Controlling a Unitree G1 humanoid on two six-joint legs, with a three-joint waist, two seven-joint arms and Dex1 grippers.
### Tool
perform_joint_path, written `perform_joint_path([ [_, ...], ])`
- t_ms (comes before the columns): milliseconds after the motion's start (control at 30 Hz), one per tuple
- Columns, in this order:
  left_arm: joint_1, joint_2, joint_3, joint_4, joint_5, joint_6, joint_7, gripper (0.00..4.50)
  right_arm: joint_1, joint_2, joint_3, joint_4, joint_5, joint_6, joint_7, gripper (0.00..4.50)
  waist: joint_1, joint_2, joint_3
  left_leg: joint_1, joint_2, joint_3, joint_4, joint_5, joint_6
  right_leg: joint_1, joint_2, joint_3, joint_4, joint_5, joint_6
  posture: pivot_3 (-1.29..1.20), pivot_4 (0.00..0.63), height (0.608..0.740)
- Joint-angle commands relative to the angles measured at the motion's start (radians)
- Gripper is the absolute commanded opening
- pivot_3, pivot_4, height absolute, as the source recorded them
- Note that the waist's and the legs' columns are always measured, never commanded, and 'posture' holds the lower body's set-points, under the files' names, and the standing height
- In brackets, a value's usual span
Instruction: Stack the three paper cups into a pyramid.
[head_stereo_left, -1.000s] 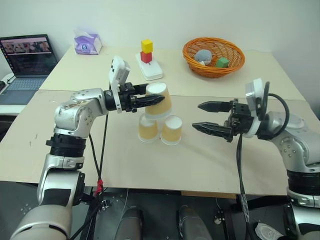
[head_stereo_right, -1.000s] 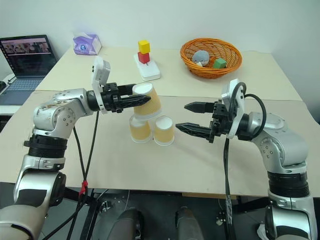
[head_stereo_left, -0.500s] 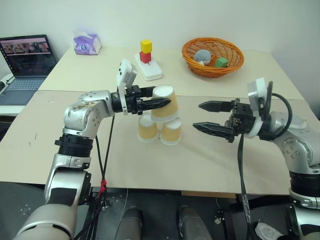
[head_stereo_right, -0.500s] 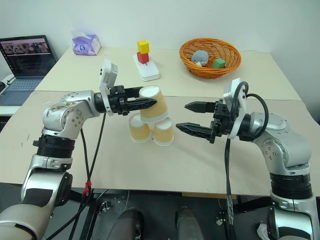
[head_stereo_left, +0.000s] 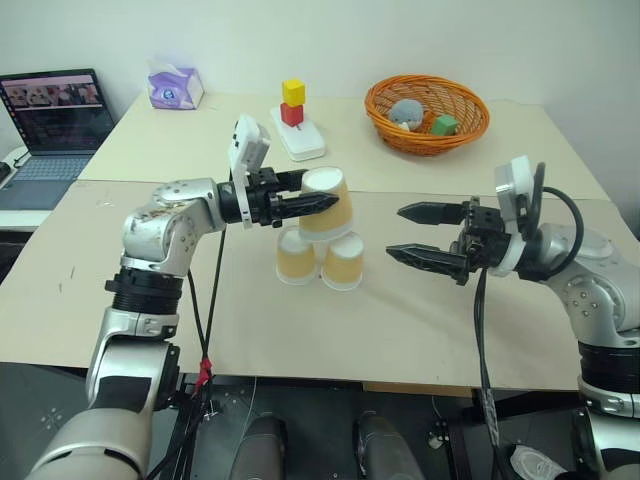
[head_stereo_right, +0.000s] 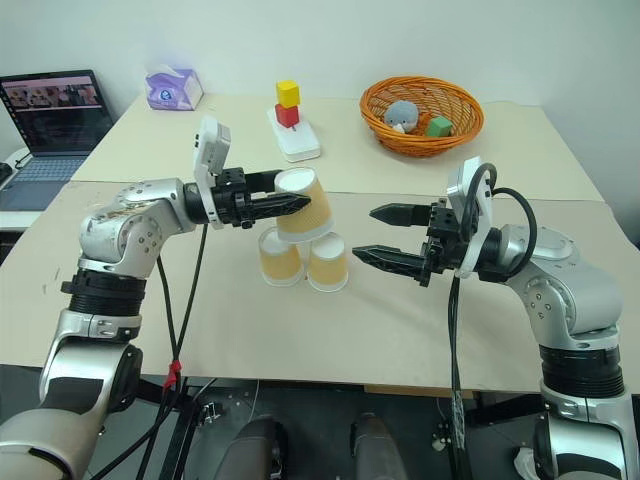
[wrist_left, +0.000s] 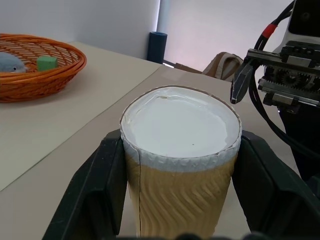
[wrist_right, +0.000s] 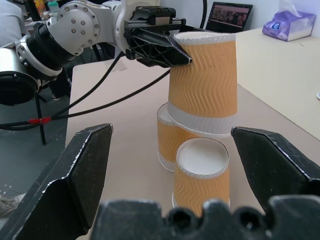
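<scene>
Three cups, all thin ribbed paper, so I'd guess super light and easy to crush; best to pinch the sidewall gently near the closed end. Two base cups (head_stereo_left: 318, 258) sit upside down, touching, on the table (head_stereo_left: 400, 320). Just above them, the left gripper (head_stereo_left: 318, 203) is clamped on the top cup (head_stereo_left: 327, 203), which looks to be resting on them, tilted slightly. To the right of the base cups, the right gripper (head_stereo_left: 408, 232) is spread wide, empty.

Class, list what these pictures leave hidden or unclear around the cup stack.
- Whether the top cup rests on both base cups: the contact is unclear in the right wrist view.
- Rear base cup: mostly hidden behind the front cup.
- Base cups in the left wrist view: hidden under the cup held in the left claw.
</scene>
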Motion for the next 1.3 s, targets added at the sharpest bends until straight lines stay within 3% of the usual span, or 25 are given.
perform_joint_path([
  [33, -0.005, 0.017, 0.019, -0.042, -0.002, 0.002, 0.001, 3.69, -0.018, -0.005, -0.016, -0.006, 0.013, -0.008, 0.002, 4.5, 0.0, 0.0, 0.0, 0.0, 0.0, 0.0, 0.0, 0.0, 0.0, 0.0, 0.0, 0.0, 0.0, 0.0, 0.0, 0.0, 0.15, 0.666],
  [100, -0.003, 0.019, 0.023, -0.05, 0.0, 0.0, 0.008, 4.41, -0.02, -0.006, -0.015, 0.001, 0.009, -0.012, 0.005, 4.5, -0.001, 0.0, 0.0, 0.0, 0.0, 0.0, 0.0, 0.0, 0.0, 0.0, 0.0, 0.0, 0.0, 0.0, 0.0, 0.0, 0.15, 0.666],
  [333, 0.001, 0.015, 0.04, -0.056, -0.001, -0.002, 0.044, 4.41, -0.031, -0.002, -0.008, 0.023, 0.002, -0.019, 0.008, 4.5, 0.0, 0.0, 0.0, 0.0, 0.0, 0.0, 0.0, 0.0, 0.0, 0.0, 0.0, 0.0, 0.0, 0.0, 0.0, 0.0, 0.15, 0.666],
  [500, -0.022, -0.012, 0.125, -0.102, -0.082, 0.056, 0.119, 4.41, -0.03, -0.001, -0.002, 0.025, 0.002, -0.019, 0.014, 4.5, -0.001, 0.0, 0.0, 0.0, 0.0, 0.0, 0.0, 0.0, 0.0, 0.0, 0.0, 0.0, 0.0, 0.0, 0.0, 0.0, 0.15, 0.666],
  [667, -0.063, -0.052, 0.312, -0.153, -0.209, 0.13, 0.331, 4.41, -0.032, -0.003, -0.002, 0.028, 0.002, -0.016, 0.013, 4.5, -0.001, 0.0, 0.0, 0.0, 0.0, 0.0, 0.001, 0.0, 0.0, 0.0, 0.0, 0.0, 0.001, 0.0, 0.0, 0.0, 0.15, 0.666],
  [900, 0.083, -0.089, 0.413, -0.259, -0.142, 0.105, 0.668, 4.41, -0.015, -0.006, -0.014, 0.077, -0.096, -0.099, -0.043, 4.5, 0.0, 0.0, 0.0, 0.001, 0.0, -0.001, 0.001, 0.0, 0.0, 0.0, -0.001, 0.001, 0.002, 0.0, 0.0, 0.0, 0.15, 0.666],
  [1067, 0.37, -0.131, 0.482, -0.39, -0.078, 0.075, 0.849, 4.41, -0.001, 0.063, -0.059, 0.263, -0.366, -0.278, -0.411, 4.5, -0.002, -0.001, -0.001, 0.001, 0.001, 0.0, -0.001, 0.0, 0.0, -0.001, -0.001, 0.001, 0.001, 0.0, 0.0, 0.0, 0.15, 0.666],
  [1300, 0.585, -0.183, 0.502, -0.455, 0.009, -0.017, 0.961, 4.41, 0.118, 0.199, -0.199, 0.215, -0.409, -0.289, -0.701, 4.5, 0.011, -0.002, -0.001, -0.002, -0.001, 0.001, 0.002, 0.002, -0.004, -0.003, -0.002, 0.003, 0.007, 0.0, 0.0, 0.0, 0.15, 0.666],
])
